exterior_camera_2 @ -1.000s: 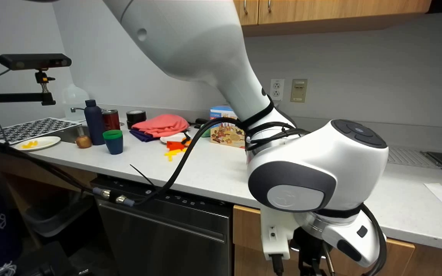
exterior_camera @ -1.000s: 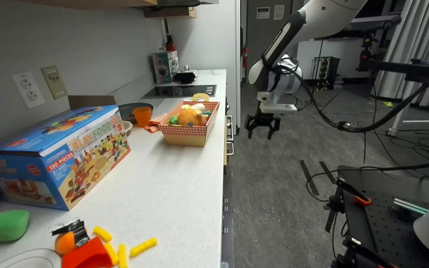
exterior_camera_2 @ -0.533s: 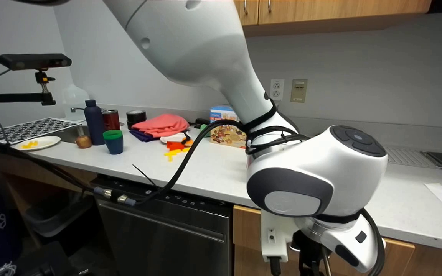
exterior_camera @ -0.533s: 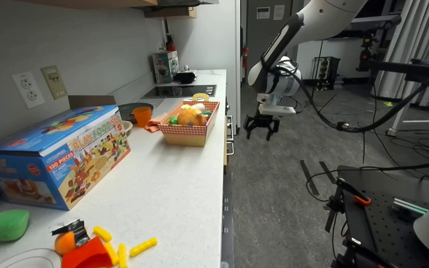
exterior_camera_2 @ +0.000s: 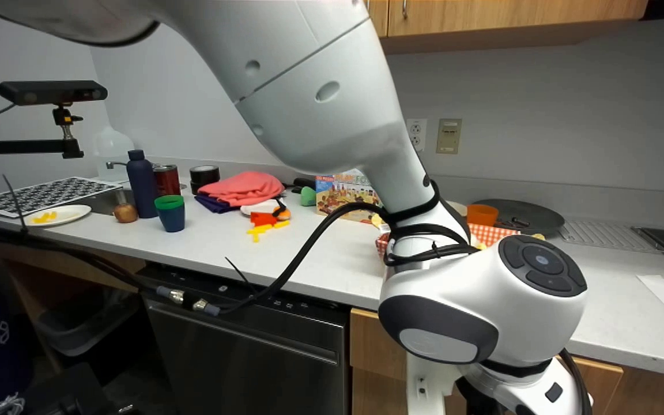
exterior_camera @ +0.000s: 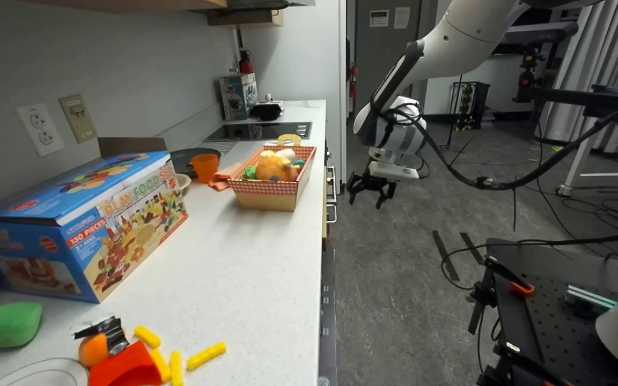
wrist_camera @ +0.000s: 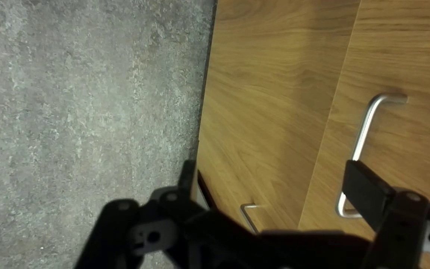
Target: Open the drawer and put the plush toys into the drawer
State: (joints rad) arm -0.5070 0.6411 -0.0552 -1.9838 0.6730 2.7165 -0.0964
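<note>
Clearly, the coming move turns on how the nearer handle (wrist_camera: 364, 127) lies from the gripper (wrist_camera: 273, 170). In the wrist view it sits toward the right, on the wooden front of the drawer (wrist_camera: 416, 157), while floor (wrist_camera: 88, 112) fills the left. The gripper's fingers stand wide apart with nothing held between them; the finger on the right of that view hides part of the handle's lower half, though whether the two touch cannot be told. The handle's long axis slants steeply there, from upper right to lower left, so it runs roughly crosswise to the line joining the fingertips. That should suit a grasp with little turning, I judge: the gripper needs to shift toward the drawer until the handle comes between its fingers. In an exterior view the gripper hangs fingers down beyond the edge of the counter (exterior_camera: 244, 252), with floor showing in between. The drawer looks closed, so opening it seems the step in hand, and the loading is all to come. Several toys (exterior_camera: 276, 169) sit in the basket (exterior_camera: 263, 202) on the counter. One risk is the drawer-side finger bumping the handle instead of passing behind it.
</note>
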